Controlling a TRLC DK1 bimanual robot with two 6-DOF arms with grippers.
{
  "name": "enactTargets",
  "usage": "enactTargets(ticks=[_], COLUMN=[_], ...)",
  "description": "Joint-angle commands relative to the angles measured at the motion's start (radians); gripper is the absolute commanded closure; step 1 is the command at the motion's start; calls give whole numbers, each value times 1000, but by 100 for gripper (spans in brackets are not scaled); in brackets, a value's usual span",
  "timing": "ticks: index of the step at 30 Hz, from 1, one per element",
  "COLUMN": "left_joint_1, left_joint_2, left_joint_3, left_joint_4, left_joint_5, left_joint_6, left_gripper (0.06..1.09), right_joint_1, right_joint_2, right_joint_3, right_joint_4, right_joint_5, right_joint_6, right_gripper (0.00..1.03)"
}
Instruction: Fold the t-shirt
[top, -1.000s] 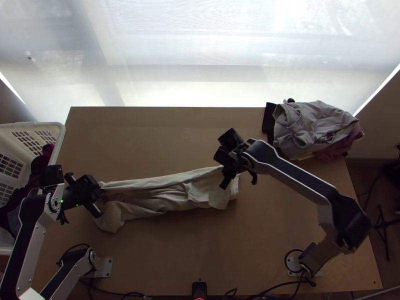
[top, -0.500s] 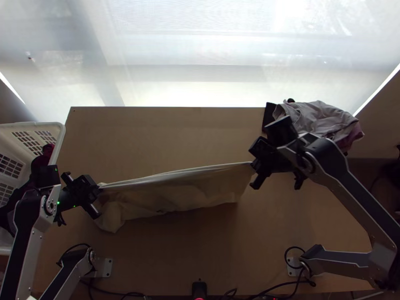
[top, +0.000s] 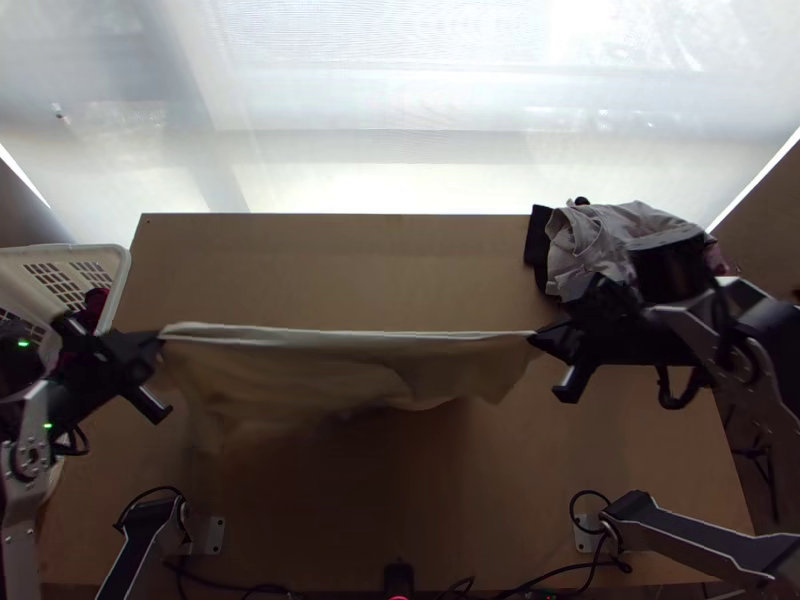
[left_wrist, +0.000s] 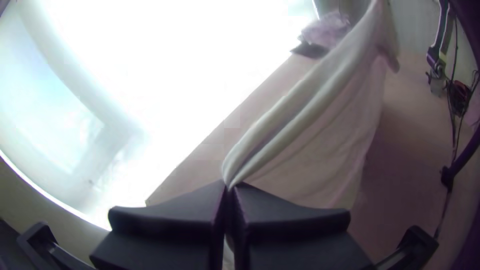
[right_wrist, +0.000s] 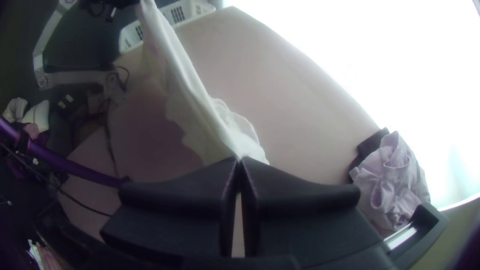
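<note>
The t-shirt (top: 350, 368) is stretched between the two tools, its upper edge drawn nearly straight and the rest hanging in loose folds toward the near side, over the middle of the counter (top: 400, 500). The left tool (top: 158, 338) pinches one end of that edge, its black fingers (left_wrist: 170, 212) pressed close together; the right tool (top: 537, 338) grips the other end just as narrowly.
</note>
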Motion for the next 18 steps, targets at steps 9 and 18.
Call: enactTargets(ticks=[9,18], left_joint_1=[-136,-138], left_joint_2=[161,-119], left_joint_3=[660,266], left_joint_4=[-11,-16], left_joint_5=[86,71], left_joint_6=[-528,-496], left_gripper=[105,105], right_joint_1=[-224,-194], right_joint_2=[-119,-228], right_joint_3=[267,34], right_joint_4=[-3,49], right_joint_5=[-231,-250], right_joint_6=[105,105], right_gripper=[100,100])
